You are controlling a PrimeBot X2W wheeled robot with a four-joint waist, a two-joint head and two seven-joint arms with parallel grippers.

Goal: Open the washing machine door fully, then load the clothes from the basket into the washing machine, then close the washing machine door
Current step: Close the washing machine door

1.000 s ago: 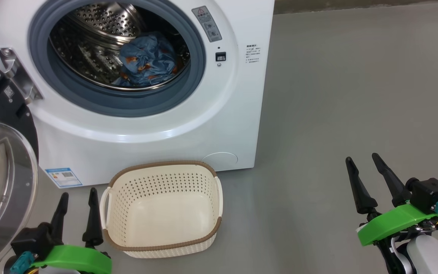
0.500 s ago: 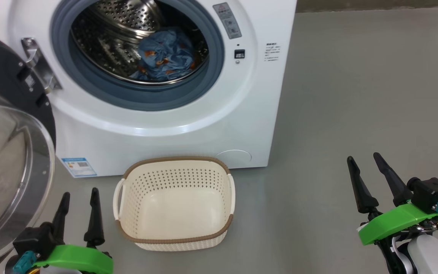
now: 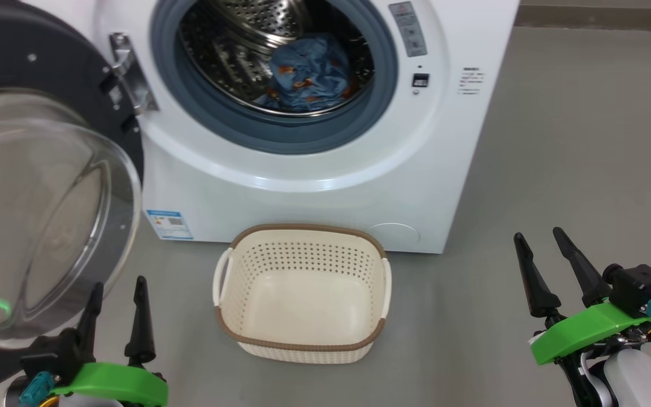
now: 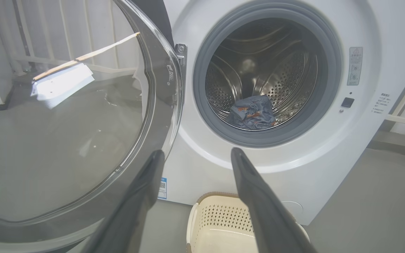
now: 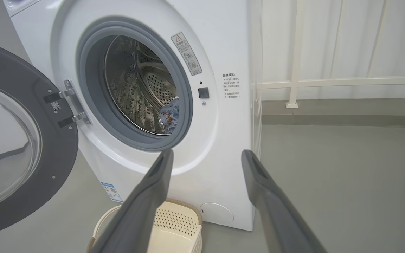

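The washing machine (image 3: 325,198), a smooth white box, stands with its round door (image 3: 43,215) swung out to the left on a metal hinge (image 3: 127,73). The door is a glossy black ring around a bulging clear glass bowl. Inside the grey-blue rubber ring (image 3: 280,135), the clothes (image 3: 311,73) lie crumpled at the bottom of the perforated steel drum (image 3: 235,62) – soft blue fabric with orange-brown prints. The basket (image 3: 303,343) sits on the grey floor (image 3: 557,141) just before the machine. It is cream plastic, dotted with holes, with rounded corners and a brown woven-look rim, and its smooth bottom shows. The left gripper (image 3: 119,282) hangs beside the door's lower edge and the right gripper (image 3: 537,233) well off to the right – both with tapered dark fingers spread wide, gripping nothing.
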